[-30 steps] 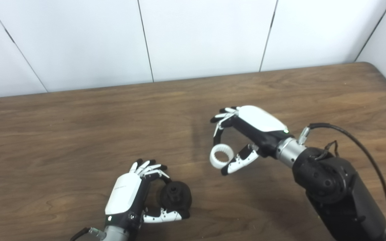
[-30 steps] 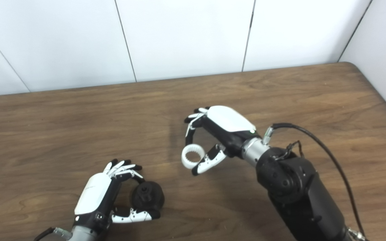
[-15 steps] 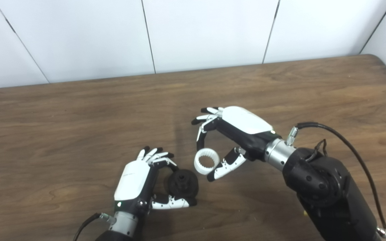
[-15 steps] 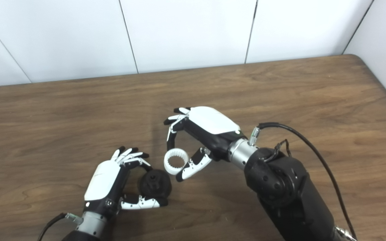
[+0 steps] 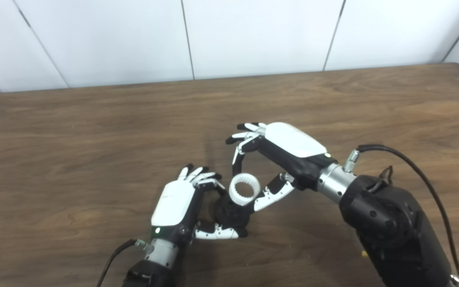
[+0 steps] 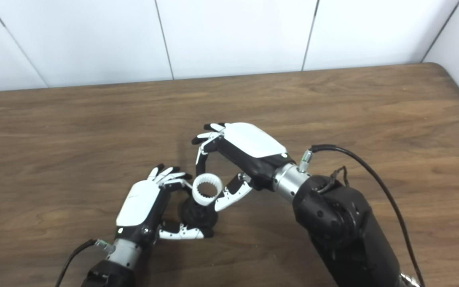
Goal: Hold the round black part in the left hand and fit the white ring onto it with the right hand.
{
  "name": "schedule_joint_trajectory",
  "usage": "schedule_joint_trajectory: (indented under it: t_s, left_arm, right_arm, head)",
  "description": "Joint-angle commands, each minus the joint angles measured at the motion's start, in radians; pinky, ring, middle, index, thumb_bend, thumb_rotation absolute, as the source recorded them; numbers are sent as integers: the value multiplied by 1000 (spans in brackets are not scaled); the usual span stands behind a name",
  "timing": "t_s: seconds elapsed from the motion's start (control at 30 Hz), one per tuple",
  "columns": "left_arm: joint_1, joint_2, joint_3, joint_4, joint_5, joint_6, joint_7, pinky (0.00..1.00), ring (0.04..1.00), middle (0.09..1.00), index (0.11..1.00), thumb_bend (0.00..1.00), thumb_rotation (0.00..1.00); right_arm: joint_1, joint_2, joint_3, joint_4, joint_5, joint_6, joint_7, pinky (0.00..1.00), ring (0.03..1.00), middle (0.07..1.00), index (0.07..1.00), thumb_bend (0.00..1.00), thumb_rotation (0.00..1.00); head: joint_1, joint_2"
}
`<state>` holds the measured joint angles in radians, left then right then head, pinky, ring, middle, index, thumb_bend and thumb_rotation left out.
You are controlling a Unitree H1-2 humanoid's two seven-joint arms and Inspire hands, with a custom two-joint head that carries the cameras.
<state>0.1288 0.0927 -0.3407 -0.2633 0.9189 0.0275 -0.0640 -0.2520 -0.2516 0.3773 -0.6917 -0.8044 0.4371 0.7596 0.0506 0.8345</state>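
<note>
Left eye view shows the right hand (image 5: 277, 159) pinching the white ring (image 5: 244, 190) between fingers and thumb. A second ago the ring hung well apart from the black part (image 5: 231, 213); now it sits just above it, overlapping its upper edge. The left hand (image 5: 181, 207), which has also come closer, has its fingers curled around the black part, held low over the worktop (image 5: 94, 139). Whether ring and part already touch I cannot tell. The gap has closed, so judged from this, lining up and pressing the ring on remains.
</note>
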Motion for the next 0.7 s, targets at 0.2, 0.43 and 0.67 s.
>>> schedule_joint_trajectory:
  t_s: [0.2, 0.43, 0.67]
  left_arm:
    - [-22, -17, -14, -3, 32, 9, 33, 1000, 911, 797, 487, 518, 55]
    - [-24, -18, -24, -5, 40, 22, 32, 1000, 910, 796, 487, 518, 54]
    - [-25, -16, -29, -7, 36, 21, 35, 1000, 911, 795, 487, 519, 54]
  right_arm:
    - [-28, 13, 13, 1, 11, -41, -11, 1000, 953, 854, 483, 522, 141]
    - [-12, 9, 25, 17, 7, -54, -19, 1000, 954, 853, 482, 523, 141]
    - [4, 11, 30, 39, 2, -68, -32, 1000, 951, 851, 482, 525, 138]
  head:
    - [10, 6]
    - [16, 12]
    - [18, 18]
